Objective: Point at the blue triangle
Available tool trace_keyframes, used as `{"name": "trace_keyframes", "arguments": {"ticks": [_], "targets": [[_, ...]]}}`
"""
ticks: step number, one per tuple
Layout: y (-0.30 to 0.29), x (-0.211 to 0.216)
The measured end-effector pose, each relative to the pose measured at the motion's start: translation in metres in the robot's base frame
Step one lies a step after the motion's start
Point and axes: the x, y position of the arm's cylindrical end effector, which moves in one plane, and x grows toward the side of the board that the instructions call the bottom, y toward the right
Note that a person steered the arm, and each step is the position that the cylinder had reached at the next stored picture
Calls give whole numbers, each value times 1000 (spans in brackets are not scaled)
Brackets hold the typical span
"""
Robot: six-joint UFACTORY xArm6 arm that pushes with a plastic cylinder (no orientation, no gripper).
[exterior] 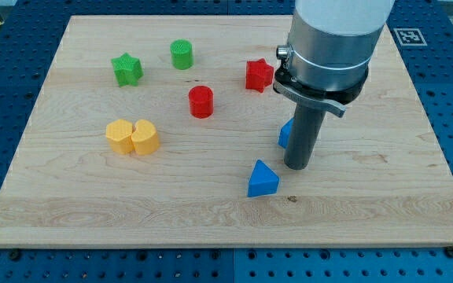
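Note:
The blue triangle (263, 179) lies on the wooden board (69, 204), right of the middle and toward the view's bottom. My tip (297, 167) rests on the board just right of it and slightly above, a small gap away. A second blue block (285, 134) sits right behind the rod on its left side, mostly hidden, so its shape is unclear.
A red star (259, 75) lies left of the arm's body. A red cylinder (200, 101) sits at the centre, a green cylinder (182, 54) and green star (127, 69) at the upper left. Two yellow blocks (132, 136) touch at the left.

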Motion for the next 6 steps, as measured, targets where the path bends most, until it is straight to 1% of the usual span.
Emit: {"name": "trace_keyframes", "arguments": {"ticks": [2,3,5,6], "targets": [[-1,-26],[13,-9],[7,64],[-3,77]]}}
